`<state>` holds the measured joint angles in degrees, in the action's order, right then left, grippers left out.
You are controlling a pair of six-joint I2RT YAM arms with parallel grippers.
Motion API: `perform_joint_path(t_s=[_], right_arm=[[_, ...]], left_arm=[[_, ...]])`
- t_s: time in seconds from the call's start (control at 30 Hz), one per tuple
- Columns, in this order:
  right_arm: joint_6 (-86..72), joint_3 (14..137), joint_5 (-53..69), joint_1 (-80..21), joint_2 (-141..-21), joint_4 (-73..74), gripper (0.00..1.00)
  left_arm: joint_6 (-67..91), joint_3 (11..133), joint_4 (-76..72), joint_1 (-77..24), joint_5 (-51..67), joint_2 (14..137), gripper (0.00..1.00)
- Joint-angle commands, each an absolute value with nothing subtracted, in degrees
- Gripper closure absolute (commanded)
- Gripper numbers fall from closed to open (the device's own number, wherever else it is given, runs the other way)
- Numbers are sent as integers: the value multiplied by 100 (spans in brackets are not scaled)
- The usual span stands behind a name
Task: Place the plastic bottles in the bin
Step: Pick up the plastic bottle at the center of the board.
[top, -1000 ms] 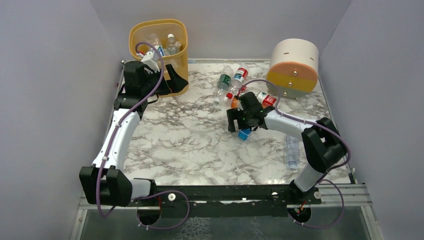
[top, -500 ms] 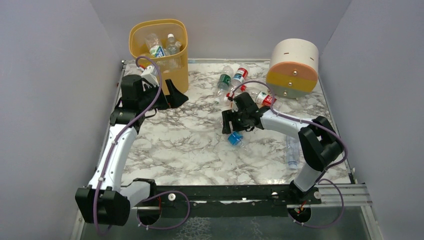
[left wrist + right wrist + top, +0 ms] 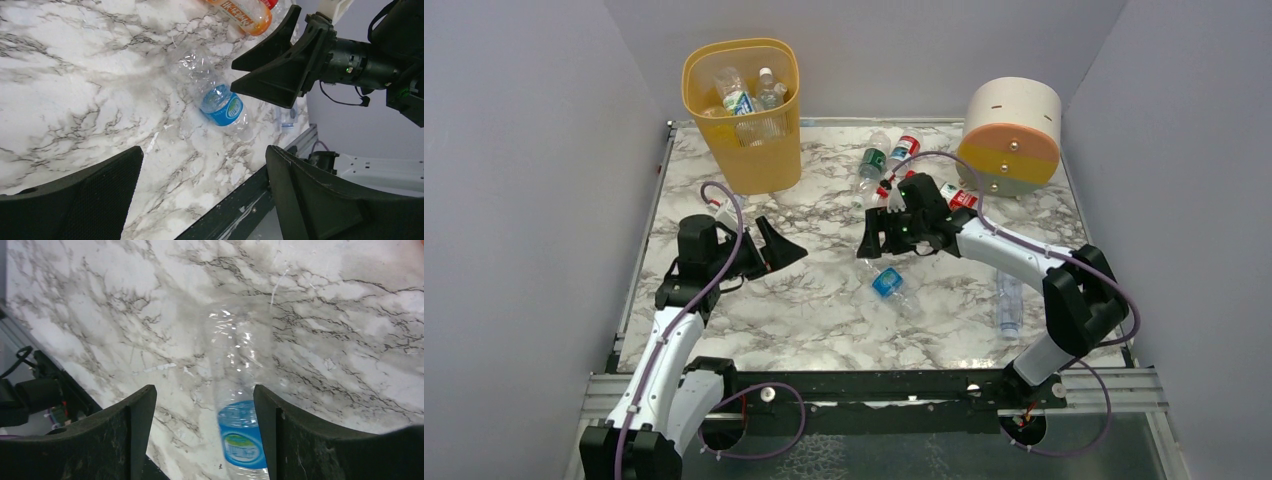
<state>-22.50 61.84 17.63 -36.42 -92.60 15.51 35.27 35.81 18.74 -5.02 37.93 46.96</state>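
Currently, a clear plastic bottle with a blue label (image 3: 889, 283) is seen lying on its side on the white-and-grey marble-patterned table (image 3: 824, 320), near the middle and outside the bin. The right gripper (image 3: 871, 238) is held just above it with the jaws parted and nothing gripped. In the right wrist view the bottle is framed between the two black fingers (image 3: 125, 440), and no contact is seen.

The left gripper (image 3: 784, 245) is spread wide and empty, low over the table left of centre, and is pointed toward the blue-labelled bottle. It is well apart from that bottle.

The tall yellow-orange perforated plastic bin (image 3: 759, 160) is placed upright at the far left corner, and several bottles (image 3: 746, 96) are already held inside it.

Other bottles are left on the table:
- A green-labelled bottle (image 3: 873, 160) and a red-labelled bottle (image 3: 905, 148) are laid side by side at the far edge.
- Another red-labelled bottle (image 3: 961, 198) is found near the round white, orange and grey drum (image 3: 1012, 135), partly hidden by the right arm.
- An orange bottle (image 3: 245, 12) is caught at the top of the left wrist view, behind the right gripper.
- A clear bottle (image 3: 1009, 300) is laid by the right arm, near the right edge.
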Motion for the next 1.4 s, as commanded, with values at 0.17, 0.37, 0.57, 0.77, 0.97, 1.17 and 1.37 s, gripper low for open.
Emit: perform_joint_path(t_s=[0.17, 0.37, 0.57, 0.77, 0.97, 1.17, 1.37], right_arm=[[-2994, 6085, 2743, -3674, -8811, 663, 26], [-3390, 5900, 3160, -3672, -8765, 112, 27], [-2233, 6729, 1388, -3674, -8743, 2030, 25], [-1573, 6637, 283, -3674, -8646, 2780, 17], [-1463, 6074, 250, -3672, -8756, 2635, 13], [-1348, 5788, 658, -3702, -9110, 2219, 17], [-1333, 5574, 1011, -3770, -9174, 1981, 17]], left_arm=[[5127, 2864, -313, -519, 4105, 4418, 1], [5890, 2331, -1498, -521, 4131, 4298, 1], [5476, 2463, -958, -519, 4061, 4304, 1], [5372, 2442, -983, -523, 4106, 4470, 1], [5361, 2429, -1069, -522, 4188, 4621, 1], [5344, 2478, -1062, -521, 4204, 4654, 1], [5342, 2414, -1046, -521, 4167, 4607, 1]])
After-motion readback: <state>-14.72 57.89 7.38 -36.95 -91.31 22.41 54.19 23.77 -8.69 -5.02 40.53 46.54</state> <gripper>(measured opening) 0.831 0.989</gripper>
